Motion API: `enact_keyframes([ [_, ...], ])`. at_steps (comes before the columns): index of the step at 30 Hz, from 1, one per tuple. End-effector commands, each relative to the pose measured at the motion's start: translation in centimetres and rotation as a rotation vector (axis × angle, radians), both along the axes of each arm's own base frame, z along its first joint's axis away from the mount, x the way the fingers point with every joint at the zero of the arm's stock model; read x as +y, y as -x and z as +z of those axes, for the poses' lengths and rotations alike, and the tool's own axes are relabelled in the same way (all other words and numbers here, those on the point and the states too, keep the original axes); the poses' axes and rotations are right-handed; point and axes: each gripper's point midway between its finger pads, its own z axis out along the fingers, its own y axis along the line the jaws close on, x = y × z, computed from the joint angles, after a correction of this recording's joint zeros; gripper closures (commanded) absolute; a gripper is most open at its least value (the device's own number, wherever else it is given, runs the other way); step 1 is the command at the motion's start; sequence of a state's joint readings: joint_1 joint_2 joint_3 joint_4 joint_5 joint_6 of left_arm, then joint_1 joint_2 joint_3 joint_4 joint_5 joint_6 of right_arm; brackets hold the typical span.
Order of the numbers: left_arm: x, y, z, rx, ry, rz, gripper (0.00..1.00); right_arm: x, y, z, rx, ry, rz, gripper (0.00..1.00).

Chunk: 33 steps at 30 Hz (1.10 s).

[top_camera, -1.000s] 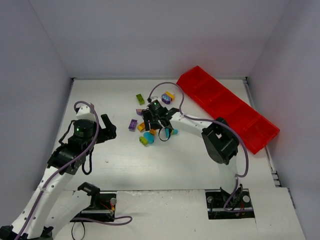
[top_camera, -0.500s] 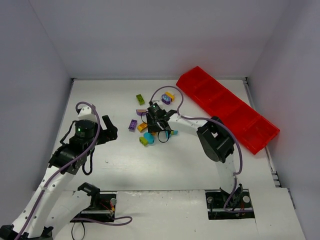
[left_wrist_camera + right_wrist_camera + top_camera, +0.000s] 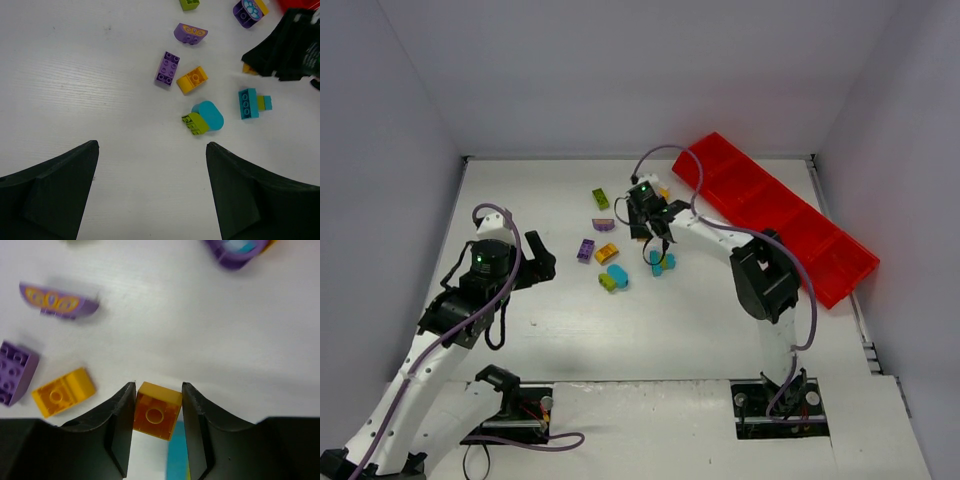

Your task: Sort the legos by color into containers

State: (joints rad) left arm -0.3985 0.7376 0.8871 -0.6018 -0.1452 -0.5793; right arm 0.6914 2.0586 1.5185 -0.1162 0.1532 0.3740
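- So, the right gripper (image 3: 158,390) is clamped on an orange brick (image 3: 156,412), one finger on each flat side wall, stud face toward the wrist camera.
- The brick sits lower centre of the right wrist view, slightly skewed between the fingers. I can't tell whether it's off the counter (image 3: 165,330).
- Handling, my read: rigid, very light, glossy plastic. It won't deform, but it could pivot or squirt out under an off-centre pinch. Hold it by the flat opposite walls, not the studs or corners.
- Around it in that view: cyan piece (image 3: 176,450) just below, orange slope brick (image 3: 62,392) lower left, purple brick (image 3: 15,371) at the left edge, purple arch (image 3: 57,300) upper left.
- Top view: red tray (image 3: 775,215) runs diagonally at upper right, its near end close to the right gripper. No legos visible in its compartments.
- Left gripper (image 3: 152,190) is spread wide and holding nothing, over the counter below the pile in its wrist view.
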Motion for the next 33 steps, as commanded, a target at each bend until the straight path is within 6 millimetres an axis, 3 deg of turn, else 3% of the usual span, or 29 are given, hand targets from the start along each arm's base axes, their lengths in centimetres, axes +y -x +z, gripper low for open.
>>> enact_keyframes([
  [1, -0.5, -0.5, 0.7, -0.028, 0.021, -0.012, 0.18, -5.1, -6.4, 10.0, -0.250, -0.009, -0.113, 1.00],
  [6, -0.4, -0.6, 0.6, -0.026, 0.018, -0.005, 0.18, -10.9, -10.6, 11.7, -0.321, 0.037, -0.194, 1.00],
  [10, -0.4, -0.7, 0.8, -0.031, 0.019, -0.002, 0.18, -15.8, -13.9, 12.0, -0.355, 0.071, -0.271, 1.00],
  [17, -0.5, -0.9, 0.5, -0.014, 0.013, -0.003, 0.18, -21.7, -18.2, 12.0, -0.393, 0.095, -0.361, 0.94],
  [18, -0.5, -0.9, 0.5, -0.012, 0.014, -0.002, 0.18, -22.0, -18.5, 11.9, -0.392, 0.092, -0.365, 0.91],
  [19, -0.6, -0.9, 0.5, -0.012, 0.016, -0.003, 0.18, -22.4, -18.9, 11.4, -0.387, 0.095, -0.368, 0.78],
  [20, -0.6, -1.0, 0.6, -0.013, 0.015, -0.001, 0.18, -23.0, -19.2, 11.1, -0.383, 0.099, -0.378, 0.73],
  [24, -0.5, -1.0, 0.2, 0.000, 0.008, 0.001, 0.18, -25.0, -19.7, 9.3, -0.359, 0.128, -0.425, 0.71],
  [28, -0.5, -1.0, 0.2, 0.002, 0.004, 0.003, 0.18, -25.8, -19.7, 8.7, -0.346, 0.128, -0.435, 0.69],
  [32, -0.5, -1.2, 0.2, 0.002, 0.004, 0.005, 0.18, -25.3, -19.5, 8.6, -0.340, 0.122, -0.401, 0.51],
  [33, -0.5, -1.2, 0.2, 0.002, 0.002, 0.000, 0.18, -25.2, -19.4, 8.9, -0.344, 0.117, -0.397, 0.42],
])
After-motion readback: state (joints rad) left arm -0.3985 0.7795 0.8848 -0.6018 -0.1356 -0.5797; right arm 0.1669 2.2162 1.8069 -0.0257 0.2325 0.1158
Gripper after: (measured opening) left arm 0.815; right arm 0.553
